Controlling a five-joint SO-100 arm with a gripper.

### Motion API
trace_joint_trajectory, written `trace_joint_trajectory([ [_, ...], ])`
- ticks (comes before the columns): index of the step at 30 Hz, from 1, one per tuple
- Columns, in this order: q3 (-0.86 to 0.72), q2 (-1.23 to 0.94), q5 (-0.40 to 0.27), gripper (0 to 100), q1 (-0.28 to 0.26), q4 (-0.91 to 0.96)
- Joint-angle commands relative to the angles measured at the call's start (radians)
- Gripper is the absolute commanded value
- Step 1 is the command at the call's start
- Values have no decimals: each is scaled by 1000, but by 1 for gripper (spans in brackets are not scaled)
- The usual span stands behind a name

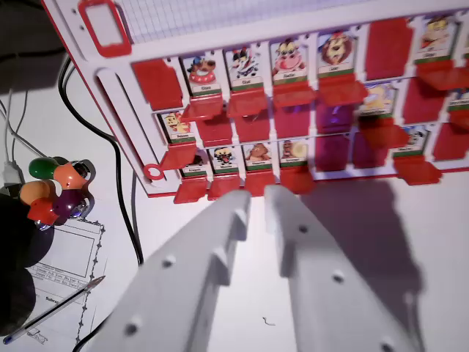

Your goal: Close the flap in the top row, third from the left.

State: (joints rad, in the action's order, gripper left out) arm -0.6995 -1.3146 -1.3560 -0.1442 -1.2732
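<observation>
Two white printed fingers (220, 249) fill the lower half of the wrist view, rising from 6 o'clock and tapering toward the frame's centre. Pincer (258, 196) slightly spread, a narrow gap between the tips, nothing held. It hangs over the white bench (410, 257), tips just short of the game board's near edge, casting a shadow on the bench at 4 o'clock.

Red-and-white game board (242, 95) spans the top of the frame from 10 to 3 o'clock, tilted, with three rows of flaps visible. Top row, reading from the wrist view's left: a plain red panel, then cartoon cards standing up. Third flap (245, 70) shows a black-and-white cartoon figure, upright and open, its red tab beneath it. It lies at 12 o'clock from the pincer tips, well apart, with the two lower rows between.

Off the board at 9 o'clock: a cluster of coloured balls (55, 192), green, orange and purple, beside black cables (117, 176). A pen (55, 309) lies on printed paper (66, 264) at 8 o'clock.
</observation>
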Motion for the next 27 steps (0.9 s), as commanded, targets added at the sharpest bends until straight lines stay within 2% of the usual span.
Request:
trace_joint_trajectory([
  [1, 140, 29, 8, 2, -17, 6],
  [16, 324, 307, 32, 2, -18, 3],
  [27, 397, 437, 49, 2, -15, 23],
])
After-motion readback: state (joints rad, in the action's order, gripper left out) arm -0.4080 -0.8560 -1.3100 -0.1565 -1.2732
